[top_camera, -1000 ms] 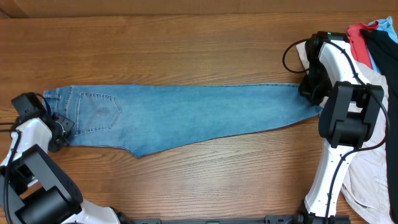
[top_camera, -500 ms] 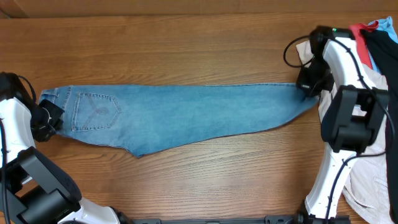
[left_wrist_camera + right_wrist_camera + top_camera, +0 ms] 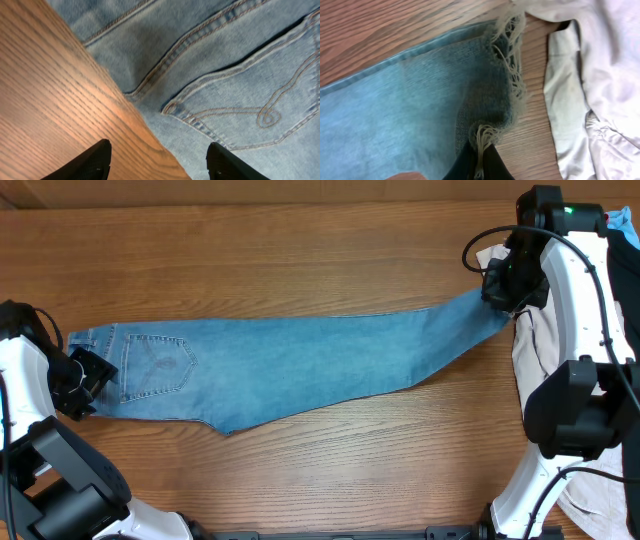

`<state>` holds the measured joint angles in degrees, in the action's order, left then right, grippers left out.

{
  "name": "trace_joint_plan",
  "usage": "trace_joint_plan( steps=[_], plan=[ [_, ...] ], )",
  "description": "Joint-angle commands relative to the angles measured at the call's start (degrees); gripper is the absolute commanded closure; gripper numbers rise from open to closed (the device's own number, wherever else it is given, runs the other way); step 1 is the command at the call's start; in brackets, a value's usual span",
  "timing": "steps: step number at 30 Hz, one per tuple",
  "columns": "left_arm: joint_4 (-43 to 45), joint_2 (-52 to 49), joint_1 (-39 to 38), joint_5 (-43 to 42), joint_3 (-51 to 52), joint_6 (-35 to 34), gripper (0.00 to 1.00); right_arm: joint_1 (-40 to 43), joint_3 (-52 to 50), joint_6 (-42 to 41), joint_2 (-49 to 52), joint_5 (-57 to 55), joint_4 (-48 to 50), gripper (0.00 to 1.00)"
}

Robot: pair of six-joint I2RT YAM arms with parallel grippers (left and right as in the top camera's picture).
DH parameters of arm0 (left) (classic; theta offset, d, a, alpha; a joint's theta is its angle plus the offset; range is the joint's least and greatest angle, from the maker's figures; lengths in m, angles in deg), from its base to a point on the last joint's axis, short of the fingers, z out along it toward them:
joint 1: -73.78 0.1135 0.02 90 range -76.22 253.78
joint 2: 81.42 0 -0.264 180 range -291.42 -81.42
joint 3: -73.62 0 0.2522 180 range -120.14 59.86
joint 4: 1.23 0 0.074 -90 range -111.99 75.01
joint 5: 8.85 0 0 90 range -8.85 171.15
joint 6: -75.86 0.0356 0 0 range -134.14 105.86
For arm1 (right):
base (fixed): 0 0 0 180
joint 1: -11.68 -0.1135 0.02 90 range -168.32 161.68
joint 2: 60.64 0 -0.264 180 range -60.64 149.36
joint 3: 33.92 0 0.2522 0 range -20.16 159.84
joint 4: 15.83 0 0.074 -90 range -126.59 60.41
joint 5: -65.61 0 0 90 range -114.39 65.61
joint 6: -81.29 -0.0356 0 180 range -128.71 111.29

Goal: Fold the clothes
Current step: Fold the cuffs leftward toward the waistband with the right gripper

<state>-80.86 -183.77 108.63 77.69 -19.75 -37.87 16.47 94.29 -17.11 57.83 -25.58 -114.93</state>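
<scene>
A pair of faded blue jeans [image 3: 300, 370] lies stretched lengthwise across the middle of the desk [image 3: 300, 260], waistband toward the left edge and leg ends toward the far right corner. The right gripper [image 3: 503, 285] has its jaws pinched tight on the frayed hem [image 3: 507, 75], apparently to lift the legs into a fold. At the other end the left gripper [image 3: 88, 377] hovers over the waistband beside the back pocket [image 3: 250, 90], jaws spread apart and holding nothing; the cloth edge and bare wood show between its fingers. That pose suggests it has just let go there and risen clear. A beige garment [image 3: 600, 100] lies heaped along the right edge, just beside the hem. No basket or bin is in view.
</scene>
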Motion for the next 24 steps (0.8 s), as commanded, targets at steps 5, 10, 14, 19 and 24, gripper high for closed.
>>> trace_joint_plan(
  steps=[5, 10, 14, 19, 24],
  plan=[
    [-1.95, 0.37, -0.37, -0.61, -1.22, 0.85, 0.33, -7.32, 0.7, 3.34, -0.31, 4.57, -0.13, 0.96],
    [-2.43, 0.37, -0.37, -0.63, -1.22, 0.85, 0.24, -16.9, 0.7, 0.33, -0.26, 5.01, 0.7, 0.96],
    [-2.75, 0.37, -0.37, -1.11, -1.22, 0.83, 0.22, -25.18, 0.7, -2.86, 0.09, 6.27, 3.8, 0.96],
    [-3.17, 0.37, -0.39, -2.14, -1.22, 0.83, 0.22, -35.04, 0.59, -5.6, 2.08, 7.45, 10.25, 0.96],
    [-3.17, 0.37, -0.39, -3.67, -1.22, 0.85, 0.22, -42.62, 0.59, -7.28, 5.57, 9.05, 18.49, 0.96]
  ],
)
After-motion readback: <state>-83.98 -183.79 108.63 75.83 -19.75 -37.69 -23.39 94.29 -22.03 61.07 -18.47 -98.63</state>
